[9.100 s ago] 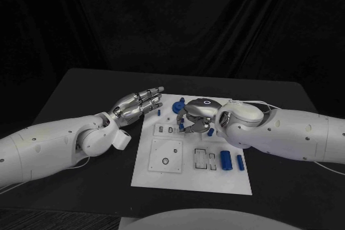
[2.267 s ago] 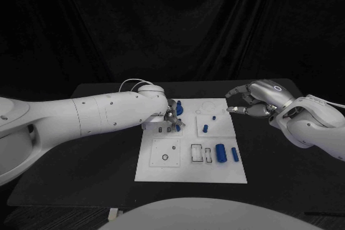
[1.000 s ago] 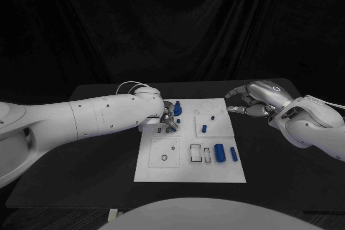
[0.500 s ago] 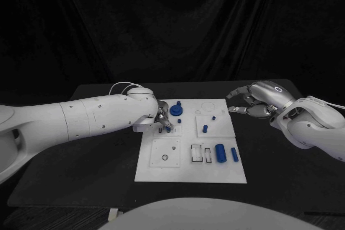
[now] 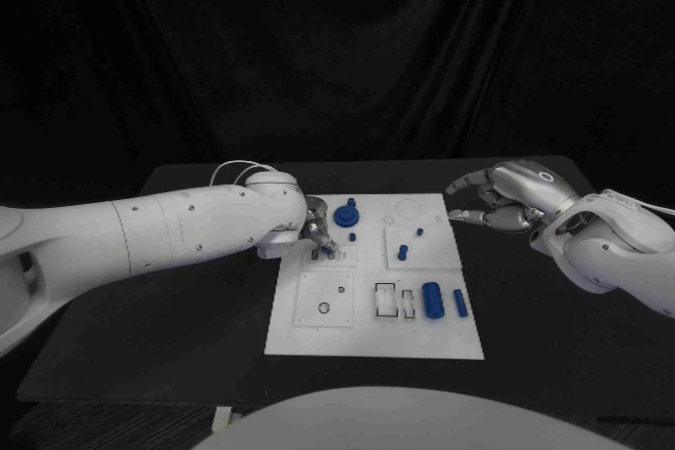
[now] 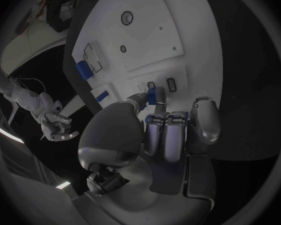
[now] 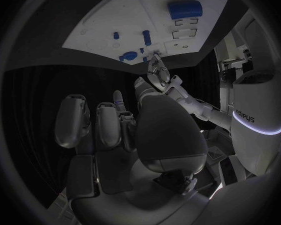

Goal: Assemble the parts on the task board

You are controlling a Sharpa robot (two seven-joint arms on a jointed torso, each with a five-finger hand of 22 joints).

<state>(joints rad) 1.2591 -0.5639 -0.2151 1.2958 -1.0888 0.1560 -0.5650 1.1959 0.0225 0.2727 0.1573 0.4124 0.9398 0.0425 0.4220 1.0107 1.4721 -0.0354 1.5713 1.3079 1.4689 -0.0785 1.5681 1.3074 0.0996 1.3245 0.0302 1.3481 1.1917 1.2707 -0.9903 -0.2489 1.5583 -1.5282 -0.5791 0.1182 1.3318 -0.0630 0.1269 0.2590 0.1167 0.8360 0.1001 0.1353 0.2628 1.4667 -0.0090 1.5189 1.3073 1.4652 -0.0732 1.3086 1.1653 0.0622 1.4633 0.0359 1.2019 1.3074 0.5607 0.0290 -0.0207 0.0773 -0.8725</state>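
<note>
Small blue part (image 6: 152,96) pinched in left hand (image 6: 159,130) fingertips, just above small slots at board's (image 5: 369,335) left-far area. Likely step: seating part in slot; keep it upright, lower straight, release only once seated. Right hand (image 5: 503,198) off board's far right edge, fingers curled, holding nothing visible

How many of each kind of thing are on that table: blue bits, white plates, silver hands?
blue parts: 8, one pinched by the left hand
white task board: 1
silver hands: 2, left hand and right hand
Total: 11
</note>
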